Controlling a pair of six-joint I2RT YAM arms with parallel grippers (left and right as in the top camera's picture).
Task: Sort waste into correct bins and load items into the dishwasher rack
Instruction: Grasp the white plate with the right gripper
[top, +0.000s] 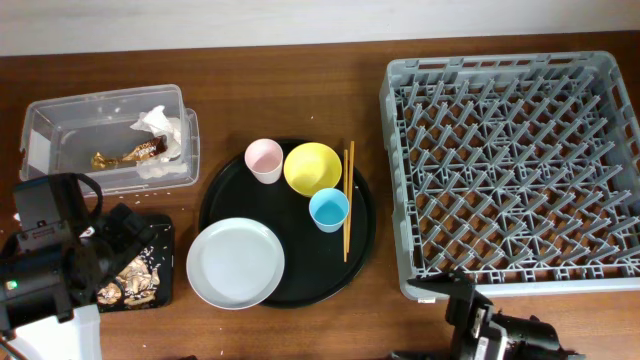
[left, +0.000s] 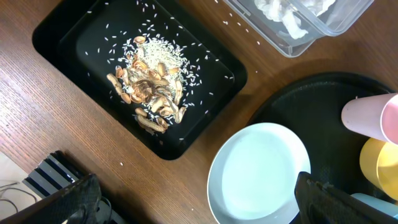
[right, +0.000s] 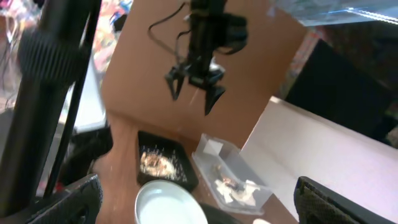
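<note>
The clear box (top: 60, 140) at the back left holds the white napkin (top: 160, 125) and the gold-brown wrapper (top: 125, 155). The shallow black tray (left: 74, 37) holds the food scraps with rice (left: 152, 90). The grey plate (top: 235, 263) overlaps the front left rim of the round black tray (top: 360, 240). That tray carries the pink cup (top: 264, 158), yellow bowl (top: 312, 168), light-blue cup (top: 328, 209) and chopsticks (top: 348, 200). The grey rack (top: 510, 170) stands at the right with nothing in it. My left gripper (left: 196, 186) is open above the shallow black tray. My right gripper (right: 198, 186) is open and empty.
My left arm (top: 55, 250) covers part of the shallow black tray at the front left. My right arm (top: 490, 330) sits at the front edge below the rack. Loose rice grains lie on the wood by the shallow tray. A black stand (right: 56, 74) rises at left in the right wrist view.
</note>
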